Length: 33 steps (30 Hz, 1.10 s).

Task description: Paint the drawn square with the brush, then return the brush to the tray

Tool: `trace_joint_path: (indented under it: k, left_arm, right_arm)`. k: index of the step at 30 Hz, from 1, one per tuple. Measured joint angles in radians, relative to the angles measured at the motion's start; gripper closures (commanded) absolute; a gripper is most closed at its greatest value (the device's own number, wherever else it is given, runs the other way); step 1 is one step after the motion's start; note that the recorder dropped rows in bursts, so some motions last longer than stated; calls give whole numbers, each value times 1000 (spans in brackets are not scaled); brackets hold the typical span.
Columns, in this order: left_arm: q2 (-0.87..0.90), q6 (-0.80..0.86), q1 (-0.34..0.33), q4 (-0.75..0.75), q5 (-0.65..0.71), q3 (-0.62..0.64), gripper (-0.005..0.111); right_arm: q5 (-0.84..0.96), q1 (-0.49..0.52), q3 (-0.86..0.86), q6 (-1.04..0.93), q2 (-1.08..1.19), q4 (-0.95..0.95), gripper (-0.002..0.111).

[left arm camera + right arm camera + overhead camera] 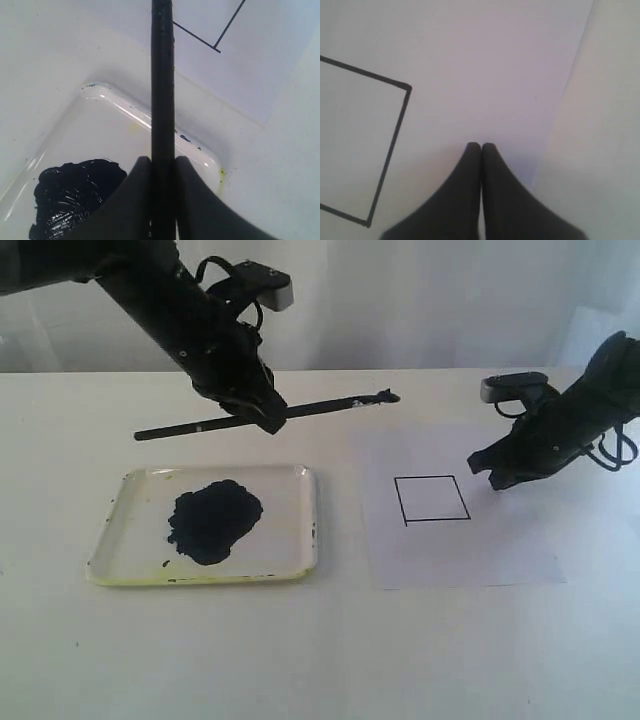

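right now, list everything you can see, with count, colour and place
table: one, white, under everything
tray: one, pale yellowish, left on table
paint: one blob, blue-black, in tray
paper: one sheet, white, right of tray
square: one, black outline, unpainted, on paper
brush: one, black, held in the air over tray, tip toward paper
left end effector: one, black, shut on brush mid-shaft
right end effector: one, black, shut, empty, over paper right of square
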State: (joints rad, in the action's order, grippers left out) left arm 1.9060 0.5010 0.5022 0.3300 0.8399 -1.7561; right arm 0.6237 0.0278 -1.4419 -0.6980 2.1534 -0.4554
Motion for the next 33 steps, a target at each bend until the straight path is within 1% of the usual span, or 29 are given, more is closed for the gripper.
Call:
trace_joint_path:
  k: [4, 6, 10, 12, 16, 24, 28, 30, 33]
  left_arm:
    - [15, 33, 0, 0, 3, -16, 107]
    - [16, 47, 0, 2, 7, -19, 107]
    - [24, 69, 0, -10, 22, -20, 107]
    - [37, 87, 0, -12, 34, -20, 107]
    - [60, 117, 0, -2, 28, -20, 107]
    - [106, 209, 0, 31, -25, -20, 107]
    - [123, 259, 0, 43, -31, -20, 107]
    - [128, 272, 0, 45, -37, -20, 107]
    - [130, 281, 0, 45, -62, -26, 107]
  right_arm:
    - [-12, 0, 0, -36, 9, -11, 108]
    - [-14, 0, -2, -47, 11, -17, 105]
    - [-15, 2, -2, -53, 11, -17, 92]
    - [-15, 2, -2, -53, 11, -19, 88]
    - [-16, 2, -2, -55, 11, -20, 87]
    - [-18, 2, -2, -57, 13, -20, 87]
    - [-18, 2, -2, -117, 13, -20, 85]
    - [-20, 2, -2, -147, 13, -20, 78]
    - [-32, 2, -2, -175, 15, -20, 65]
